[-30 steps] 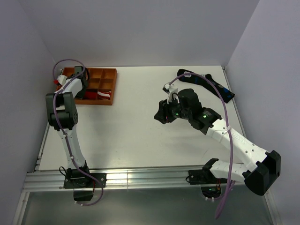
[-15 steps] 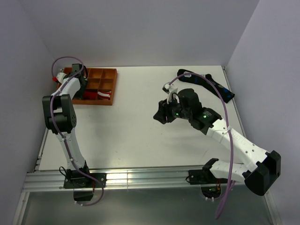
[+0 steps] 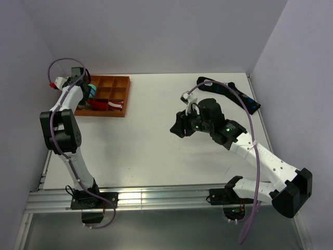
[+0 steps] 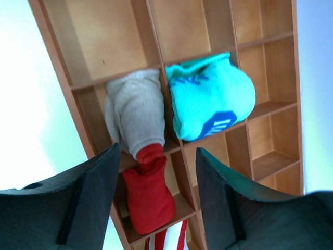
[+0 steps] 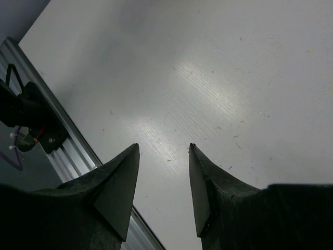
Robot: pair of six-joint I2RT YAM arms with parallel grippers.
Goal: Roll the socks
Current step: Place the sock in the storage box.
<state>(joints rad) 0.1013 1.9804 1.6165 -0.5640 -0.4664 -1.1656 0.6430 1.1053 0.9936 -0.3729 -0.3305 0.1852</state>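
Observation:
The socks [image 4: 135, 112] are a beige roll with a red end [image 4: 148, 195], lying across two compartments of the wooden tray [image 4: 78, 133]. In the left wrist view my left gripper [image 4: 158, 151] hovers above them, open, its dark fingers [image 4: 88, 192] either side of the red end and clear of it. From above, the left gripper [image 3: 82, 82] is over the tray's left end [image 3: 125, 96]. My right gripper [image 3: 177, 127] hangs open above bare table near the middle, with nothing between its fingers [image 5: 117, 182].
A teal rolled bundle [image 4: 210, 96] fills the compartment beside the beige roll, and a red-and-white striped bundle [image 3: 113, 105] lies below it. A long black sock [image 3: 234, 94] with blue marks lies at the back right. The table's metal front rail [image 5: 57, 156] shows under the right gripper.
The left gripper has risen over the tray, uncovering the teal bundle, and its jaws stand wider. The right arm has not moved.

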